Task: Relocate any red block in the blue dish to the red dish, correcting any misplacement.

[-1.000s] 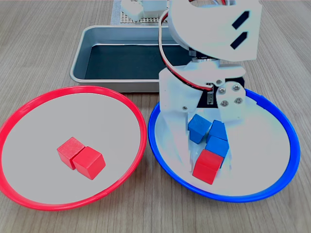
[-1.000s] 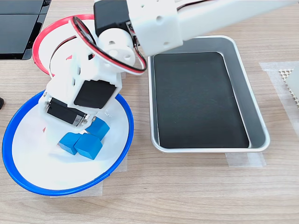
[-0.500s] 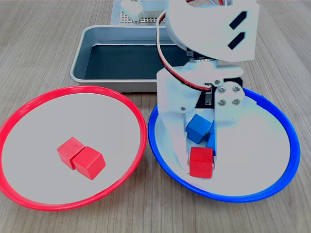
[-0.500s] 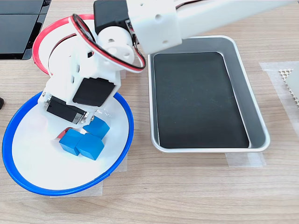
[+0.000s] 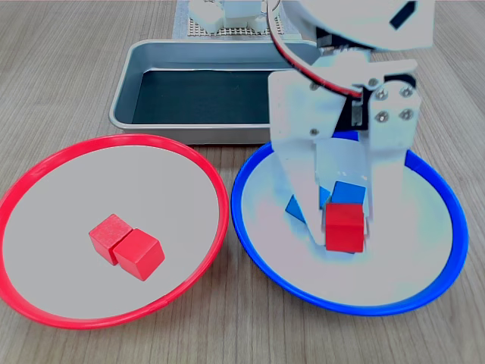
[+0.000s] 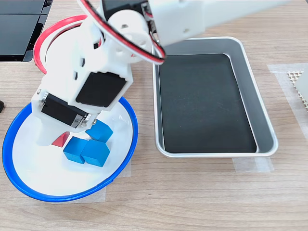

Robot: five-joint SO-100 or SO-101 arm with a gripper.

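Note:
My gripper (image 5: 342,232) is shut on a red block (image 5: 345,226) and holds it a little above the floor of the blue dish (image 5: 413,227). Two blue cubes (image 5: 350,192) show behind the block in the first exterior view. In the second exterior view the arm covers most of the red block (image 6: 59,140); only a corner peeks out beside several blue cubes (image 6: 87,150) in the blue dish (image 6: 43,168). The red dish (image 5: 68,189) at the first exterior view's left holds two red cubes (image 5: 127,246) side by side. Its rim (image 6: 42,41) shows behind the arm in the second exterior view.
A rectangular metal tray (image 5: 129,91) with a black liner stands behind the two dishes; it appears as the metal tray (image 6: 269,139) at the second exterior view's right. A white perforated base (image 5: 198,29) sits behind the tray.
The gripper has closed on the red block and lifted it off the blue dish's floor, shifting toward the first exterior view's right. The arm has risen. The blue cubes stay in the dish.

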